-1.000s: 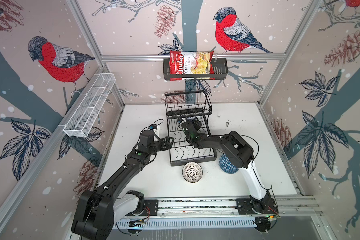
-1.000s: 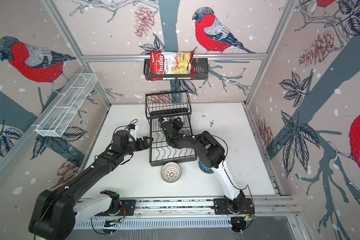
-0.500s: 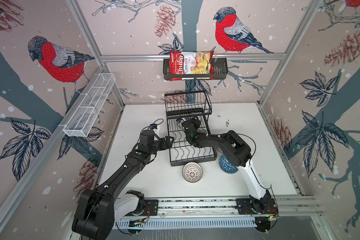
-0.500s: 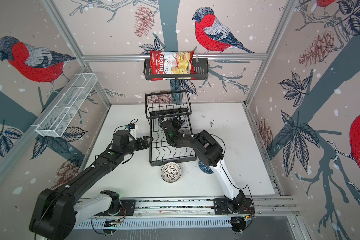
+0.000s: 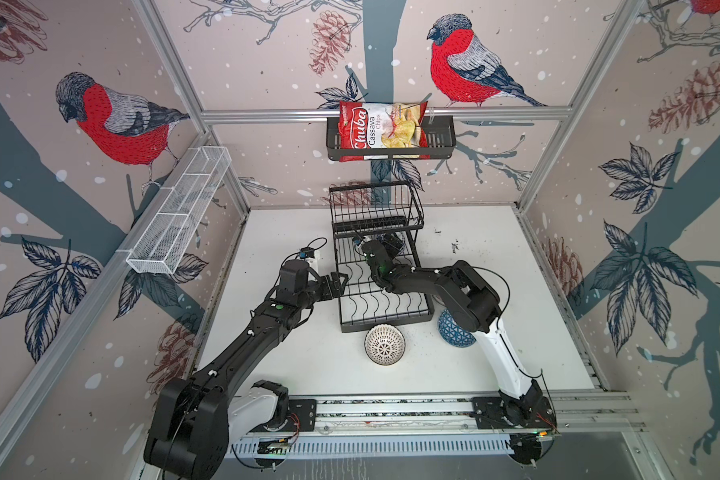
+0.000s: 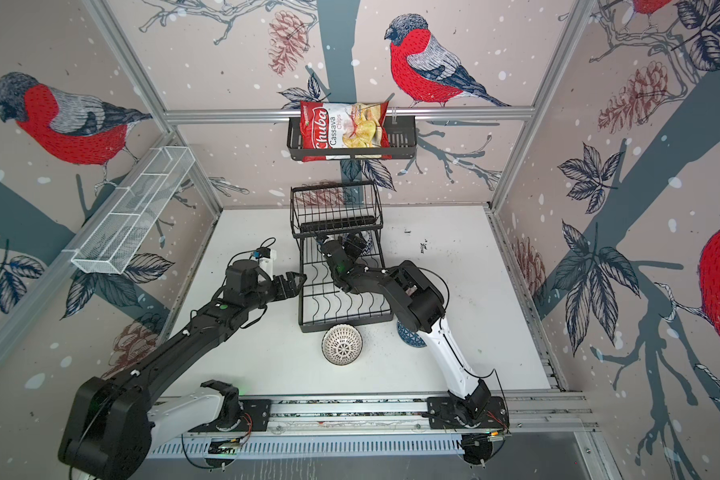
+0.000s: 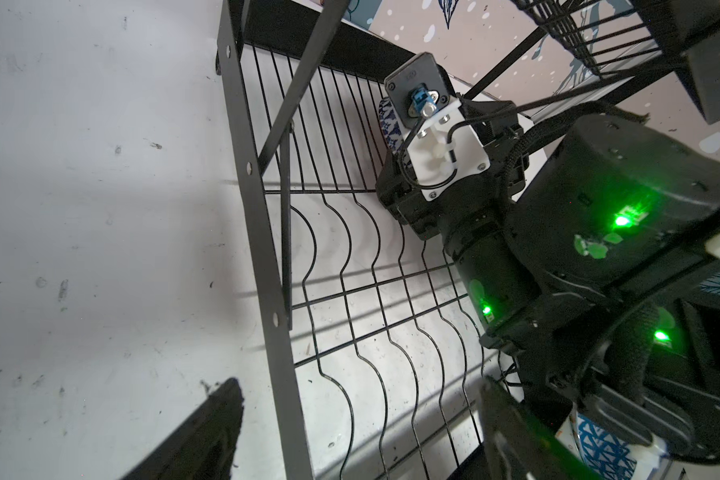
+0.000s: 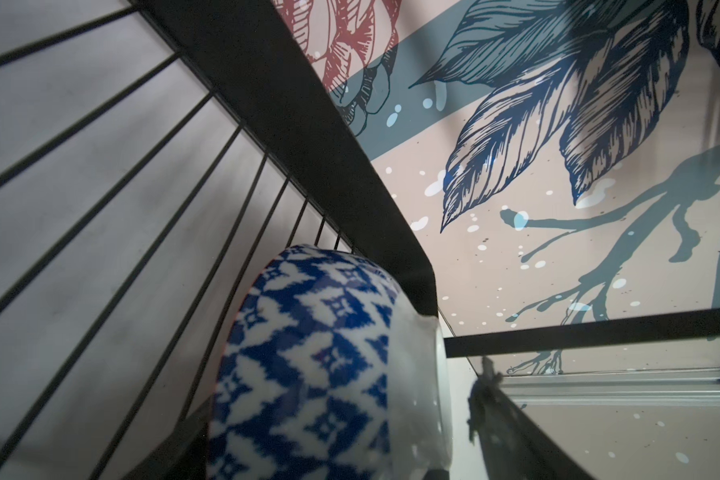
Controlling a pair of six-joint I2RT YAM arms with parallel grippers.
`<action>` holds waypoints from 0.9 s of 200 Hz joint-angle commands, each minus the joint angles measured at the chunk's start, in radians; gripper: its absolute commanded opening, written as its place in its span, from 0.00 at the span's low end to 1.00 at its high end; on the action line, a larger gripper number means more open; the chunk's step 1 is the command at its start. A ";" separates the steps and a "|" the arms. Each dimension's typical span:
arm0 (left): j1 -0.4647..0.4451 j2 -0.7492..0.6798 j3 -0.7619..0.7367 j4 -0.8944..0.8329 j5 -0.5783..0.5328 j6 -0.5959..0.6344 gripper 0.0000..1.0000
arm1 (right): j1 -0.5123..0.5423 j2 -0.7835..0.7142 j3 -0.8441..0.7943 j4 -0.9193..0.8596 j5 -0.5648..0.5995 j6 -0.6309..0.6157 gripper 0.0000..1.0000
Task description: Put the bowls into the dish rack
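One table (image 5: pixel 292 353) carries the dish rack (image 5: pixel 385 325), raised tier at the far end. Right hand (image 5: pixel 387 245) is buried under that tier at the blue-white bowl (image 8: pixel 308 365), which stands on edge in the lower wires; it's free, not clamped. Left hand (image 5: pixel 336 286) gapes empty beside the rack. Dotted bowl (image 5: pixel 384 344) and blue-triangle bowl (image 5: pixel 454 332) wait out front. Risk: withdrawal clips the rim, bowl topples.

The whole worktop (image 5: pixel 487 232) is seen in both top views, nearly alike, from high above its front edge, looking down toward the back wall (image 5: pixel 292 174). The dish rack (image 5: pixel 385 324) is viewed closely from its side by the left wrist camera; a bowl (image 8: pixel 308 365) inside it is seen from very near by the right wrist camera.
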State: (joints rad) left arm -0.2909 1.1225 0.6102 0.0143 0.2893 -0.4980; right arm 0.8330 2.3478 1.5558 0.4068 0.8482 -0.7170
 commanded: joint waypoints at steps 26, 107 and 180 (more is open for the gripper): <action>0.001 0.002 0.006 0.012 0.009 0.006 0.87 | 0.005 -0.005 0.003 -0.004 -0.025 0.058 1.00; 0.002 0.001 -0.010 0.022 0.007 0.003 0.87 | 0.014 -0.011 0.014 -0.015 -0.041 0.099 1.00; 0.002 -0.003 -0.015 0.029 0.011 -0.001 0.87 | 0.022 -0.014 0.038 -0.049 -0.057 0.165 1.00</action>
State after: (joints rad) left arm -0.2909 1.1240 0.5953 0.0177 0.2893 -0.4988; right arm 0.8513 2.3428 1.5848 0.3801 0.8028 -0.5999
